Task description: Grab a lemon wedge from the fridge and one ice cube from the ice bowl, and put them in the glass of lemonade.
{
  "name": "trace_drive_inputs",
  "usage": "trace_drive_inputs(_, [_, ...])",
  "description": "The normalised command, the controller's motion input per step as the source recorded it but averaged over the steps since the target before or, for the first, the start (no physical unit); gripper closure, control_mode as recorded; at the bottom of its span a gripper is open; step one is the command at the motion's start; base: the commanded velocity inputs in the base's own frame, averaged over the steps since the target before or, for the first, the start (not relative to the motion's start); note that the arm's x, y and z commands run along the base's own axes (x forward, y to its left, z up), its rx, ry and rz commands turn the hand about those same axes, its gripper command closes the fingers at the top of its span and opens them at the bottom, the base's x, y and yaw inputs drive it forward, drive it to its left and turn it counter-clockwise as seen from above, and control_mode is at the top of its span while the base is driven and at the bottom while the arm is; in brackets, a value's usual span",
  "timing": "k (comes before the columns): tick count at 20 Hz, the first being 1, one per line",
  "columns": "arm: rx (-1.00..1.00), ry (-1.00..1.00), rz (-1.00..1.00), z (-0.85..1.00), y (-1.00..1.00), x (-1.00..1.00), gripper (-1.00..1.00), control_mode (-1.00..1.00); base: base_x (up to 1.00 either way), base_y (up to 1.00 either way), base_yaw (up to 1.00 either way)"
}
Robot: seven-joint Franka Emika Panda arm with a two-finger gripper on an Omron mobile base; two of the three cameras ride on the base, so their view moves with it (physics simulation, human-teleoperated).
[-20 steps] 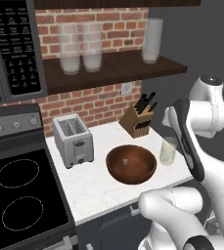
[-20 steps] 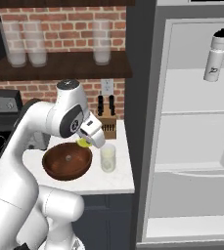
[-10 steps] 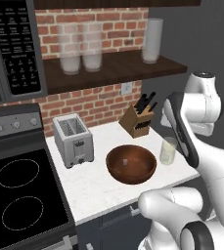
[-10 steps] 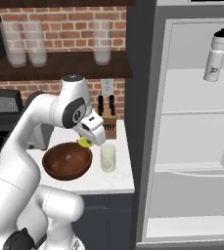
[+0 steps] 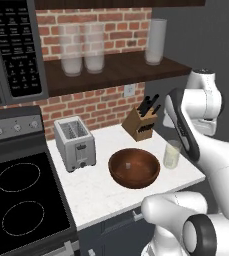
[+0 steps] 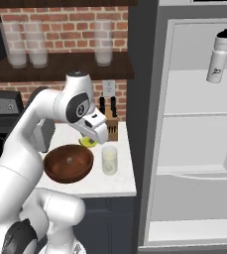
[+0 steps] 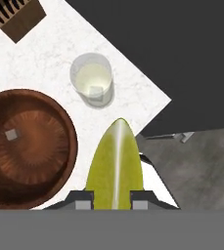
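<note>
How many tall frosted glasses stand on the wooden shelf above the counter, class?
3: two side by side at the shelf's left, one apart toward its right end. None seems hidden.

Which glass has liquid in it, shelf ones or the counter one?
The counter one: the short tumbler beside the wooden bowl holds pale yellowish liquid. The taller frosted glasses on the shelf look empty.

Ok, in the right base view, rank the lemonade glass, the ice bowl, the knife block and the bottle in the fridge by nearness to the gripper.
1. Glass of lemonade, just below and right of the gripper.
2. Ice bowl, below-left; close to the glass's rank.
3. Knife block, behind it by the wall.
4. Bottle, far right, in the fridge.
</note>
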Motion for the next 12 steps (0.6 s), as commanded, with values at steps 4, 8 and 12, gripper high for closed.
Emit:
trace_drive_inputs(4, [0.00,0.02,0.00,0.00,0.00,0.11,1.00,-1.00,0.00,0.00,0.00])
trace_drive_inputs(8, [0.00,0.00,0.00,0.00,0.03,0.28,1.00,-1.00,0.00,0.00,0.00])
trace_drive_inputs(12, [0.00,0.01,0.02,0.00,0.00,0.36,1.00,-1.00,0.00,0.00,0.00])
